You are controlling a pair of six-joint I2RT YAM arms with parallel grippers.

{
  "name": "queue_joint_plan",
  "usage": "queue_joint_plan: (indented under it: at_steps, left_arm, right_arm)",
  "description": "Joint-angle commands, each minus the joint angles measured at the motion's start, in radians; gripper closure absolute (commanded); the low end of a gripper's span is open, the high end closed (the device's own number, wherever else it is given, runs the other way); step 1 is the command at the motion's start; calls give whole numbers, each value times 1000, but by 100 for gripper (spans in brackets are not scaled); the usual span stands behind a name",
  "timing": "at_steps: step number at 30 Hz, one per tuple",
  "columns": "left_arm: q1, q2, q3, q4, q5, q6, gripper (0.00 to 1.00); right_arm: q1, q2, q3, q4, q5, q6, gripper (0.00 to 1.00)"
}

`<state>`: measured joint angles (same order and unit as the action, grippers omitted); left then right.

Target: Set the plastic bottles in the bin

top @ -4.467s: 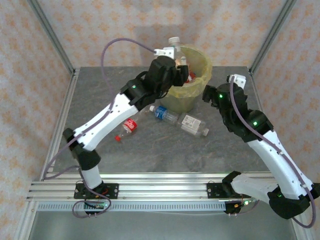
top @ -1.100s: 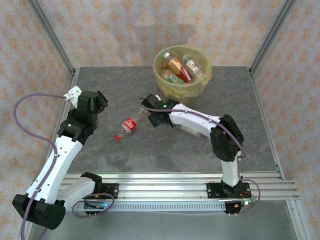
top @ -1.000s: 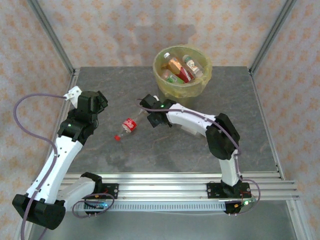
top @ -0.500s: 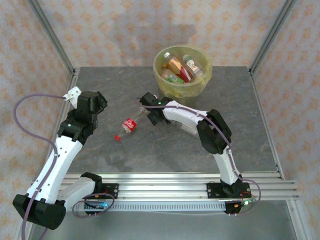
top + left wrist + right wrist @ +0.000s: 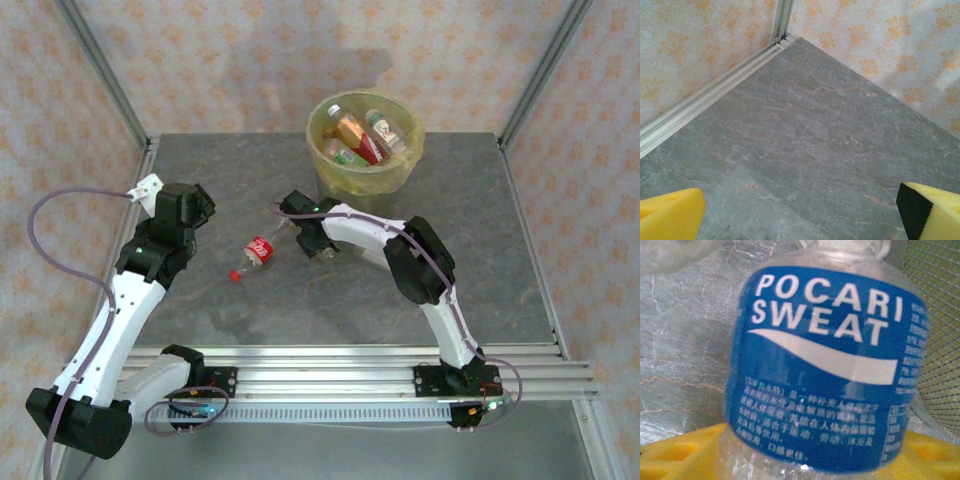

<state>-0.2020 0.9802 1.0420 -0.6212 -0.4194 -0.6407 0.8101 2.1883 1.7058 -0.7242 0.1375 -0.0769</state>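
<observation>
Blue-labelled and marked POCARI SWEAT, one plastic bottle lies on the grey stone-patterned table between the yellow pads of the right gripper. It rests just in front of the bin, whose mesh wall shows at the edge of the right wrist view. The pads flank the bottle on both sides, but whether they are pressing on it cannot be told. A red-labelled bottle lies on its side near the right gripper, towards the left arm. Several more bottles sit inside the pale yellow-green bin at the far side of the table. The left gripper hangs over bare table near the left rail, its yellow pads spread wide with nothing between them.
</observation>
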Motion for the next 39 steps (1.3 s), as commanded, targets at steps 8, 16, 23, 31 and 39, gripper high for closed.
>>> queue_joint_plan:
  at_steps: [8,16,23,31,39]
  left_arm:
    - [10,6,-2,-29,4,-25,0]
    - [11,3,3,-28,0,-22,0]
    - [10,8,8,-23,10,-25,0]
    - [10,17,16,-22,18,-25,0]
    - [11,67,74,-40,16,2,0]
  right_arm:
    - [22,-117,-28,-98,37,52,52]
    - [54,-365,-49,-183,37,123,62]
    - [54,-558,19,-198,2,118,62]
    - [20,-596,229,-156,38,18,62]
    - [-98,-539,379,-101,46,-17,62]
